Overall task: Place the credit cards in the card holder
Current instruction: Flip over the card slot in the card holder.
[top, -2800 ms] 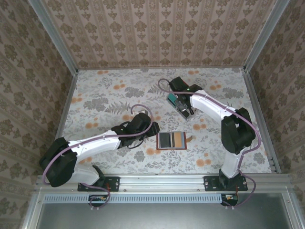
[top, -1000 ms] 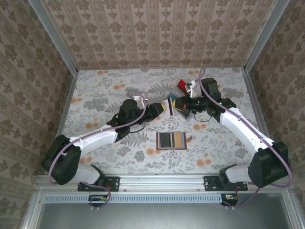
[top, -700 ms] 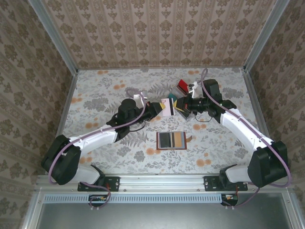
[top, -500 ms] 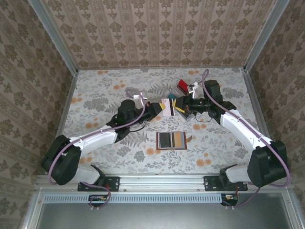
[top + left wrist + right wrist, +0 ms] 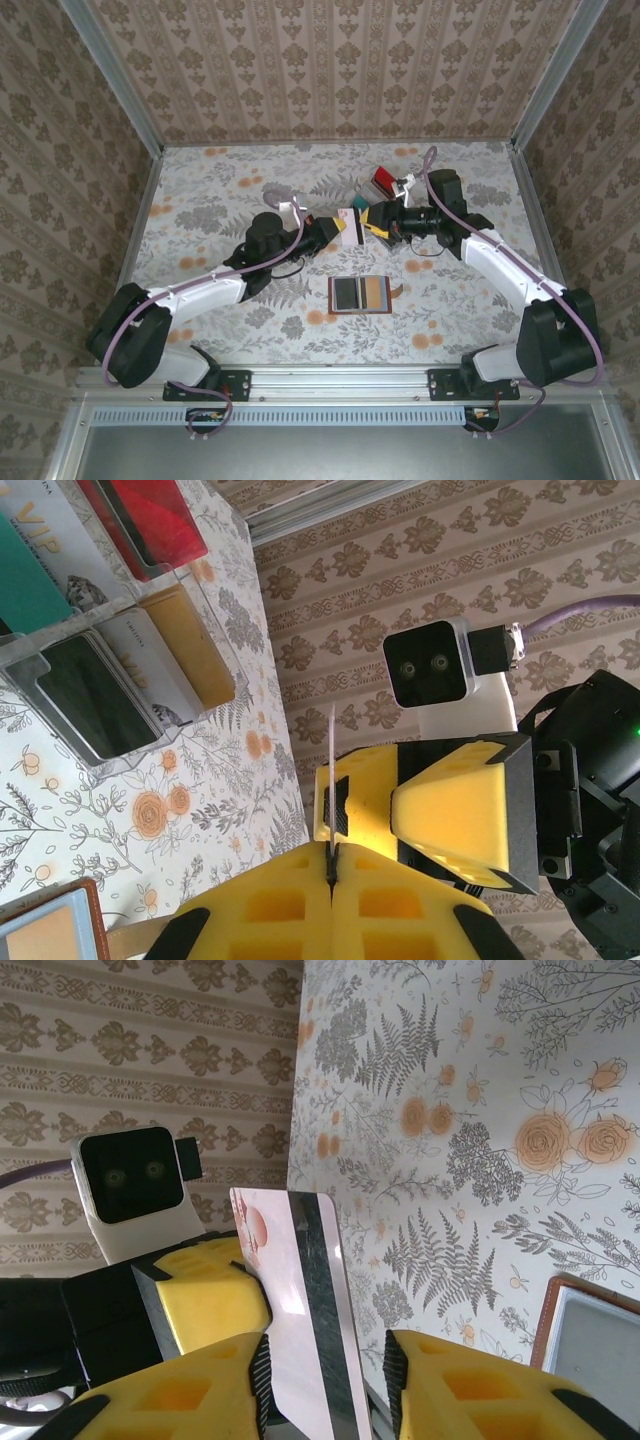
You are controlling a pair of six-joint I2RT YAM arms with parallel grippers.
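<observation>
Left wrist: left gripper [image 5: 330, 865] now clamped on the credit card [image 5: 331, 770], right gripper [image 5: 325, 1370] newly opened around it

"VIP" on 2 pale cards [image 5: 62, 560] in clear rack [image 5: 25, 665].

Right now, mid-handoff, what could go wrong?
The left end effector pinches the card by one thin edge; it could slip or twist once the right end effector, jaws apart around it, pulls away. The two end effectors sit very close and could bump.
</observation>
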